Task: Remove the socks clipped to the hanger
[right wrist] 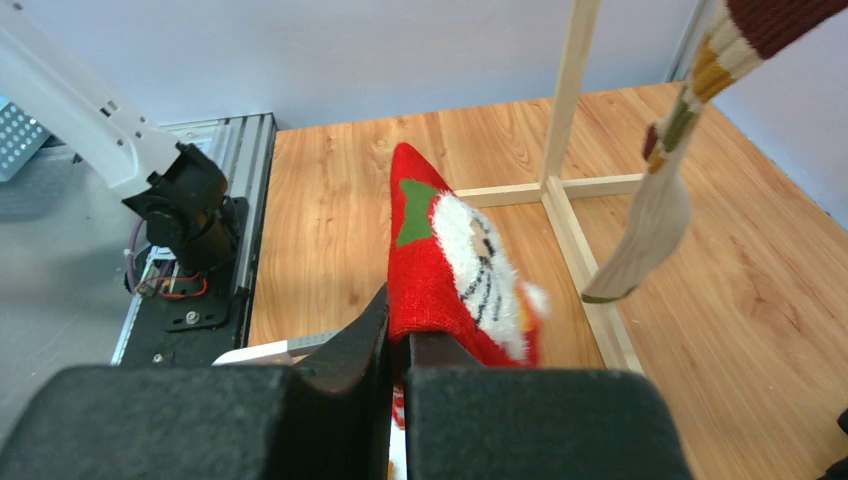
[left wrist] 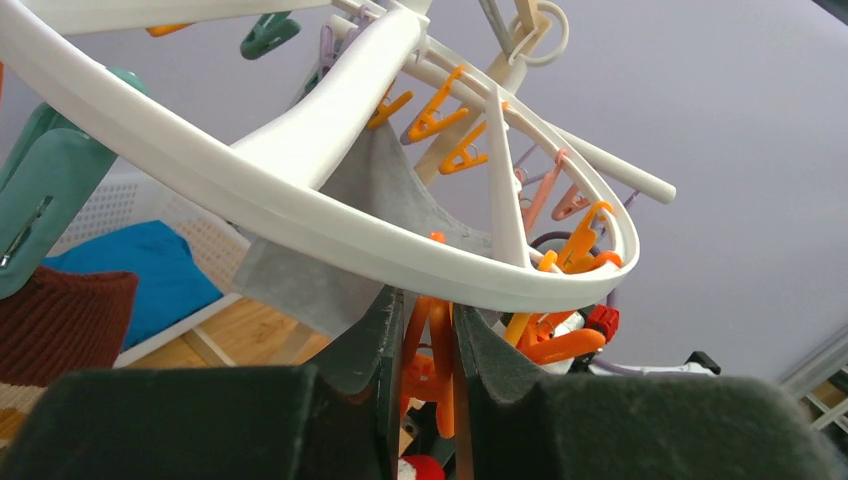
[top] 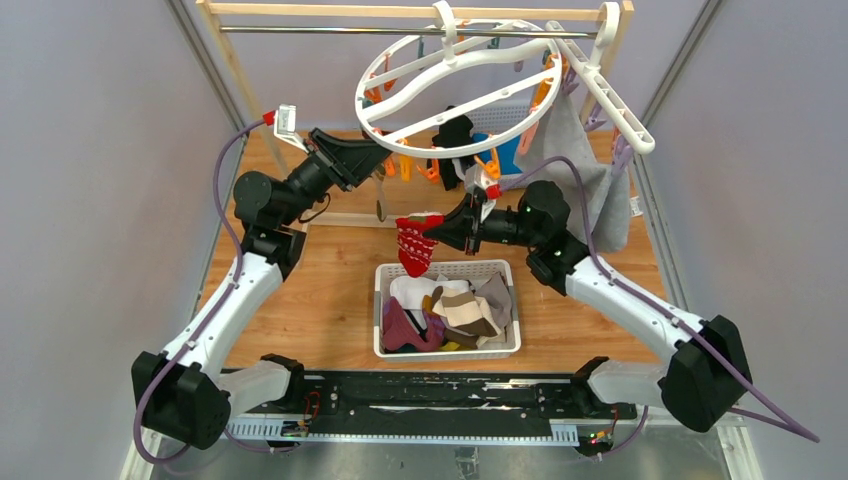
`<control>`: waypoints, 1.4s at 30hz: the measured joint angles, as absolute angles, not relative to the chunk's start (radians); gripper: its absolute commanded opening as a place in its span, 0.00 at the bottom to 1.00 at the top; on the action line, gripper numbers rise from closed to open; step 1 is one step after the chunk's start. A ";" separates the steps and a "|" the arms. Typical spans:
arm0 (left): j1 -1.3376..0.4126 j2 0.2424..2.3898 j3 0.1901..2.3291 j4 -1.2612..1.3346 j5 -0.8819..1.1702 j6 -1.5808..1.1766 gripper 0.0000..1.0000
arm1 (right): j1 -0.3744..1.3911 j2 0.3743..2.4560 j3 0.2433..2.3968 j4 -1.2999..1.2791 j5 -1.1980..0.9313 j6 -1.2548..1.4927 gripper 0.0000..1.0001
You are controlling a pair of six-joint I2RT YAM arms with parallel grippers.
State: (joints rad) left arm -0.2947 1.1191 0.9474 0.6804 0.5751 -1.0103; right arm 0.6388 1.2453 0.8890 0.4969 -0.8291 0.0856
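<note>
The round white hanger [top: 455, 85] hangs tilted from the metal rail at the back, and its rim fills the left wrist view [left wrist: 330, 225]. My left gripper [top: 375, 160] is shut on an orange clip [left wrist: 432, 345] under the rim. My right gripper [top: 432, 232] is shut on a red sock with a white pattern [top: 415, 245], held above the white basket's [top: 448, 268] far edge; the sock shows in the right wrist view [right wrist: 450, 265]. A striped sock [right wrist: 680, 130] still hangs from the hanger. A dark sock [top: 455, 135] hangs behind.
The basket holds several loose socks [top: 460, 310]. A large grey cloth [top: 580, 165] hangs from a straight white clip rack [top: 605, 85] at the right. The wooden frame [top: 240, 75] holds the rail. A blue cloth [left wrist: 130, 275] lies in a white bin behind.
</note>
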 measured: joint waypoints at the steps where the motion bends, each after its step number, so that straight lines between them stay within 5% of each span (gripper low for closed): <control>1: -0.295 1.118 0.947 0.680 0.576 -1.007 0.21 | 0.639 1.232 0.889 0.463 -0.839 0.055 0.00; 6: -0.295 1.103 0.947 0.667 0.588 -0.957 0.31 | 0.639 1.157 0.895 0.239 -0.901 -0.117 0.00; 18: -0.295 1.094 0.948 0.640 0.625 -0.855 0.35 | 0.746 1.122 0.915 -0.239 -0.888 -0.476 0.05; 20: -0.295 1.092 0.948 0.629 0.629 -0.830 0.35 | 0.776 1.164 0.907 -0.248 -0.851 -0.496 0.09; 25: -0.295 1.079 0.948 0.611 0.654 -0.759 0.35 | 0.838 1.278 0.904 -0.273 -0.728 -0.530 0.42; 32: -0.292 1.068 0.948 0.603 0.707 -0.690 0.37 | 0.851 1.249 0.909 -0.323 -0.610 -0.573 0.69; 42: -0.324 1.050 0.955 0.505 0.775 -0.565 0.48 | 0.838 1.113 0.926 -0.403 -0.504 -0.652 0.74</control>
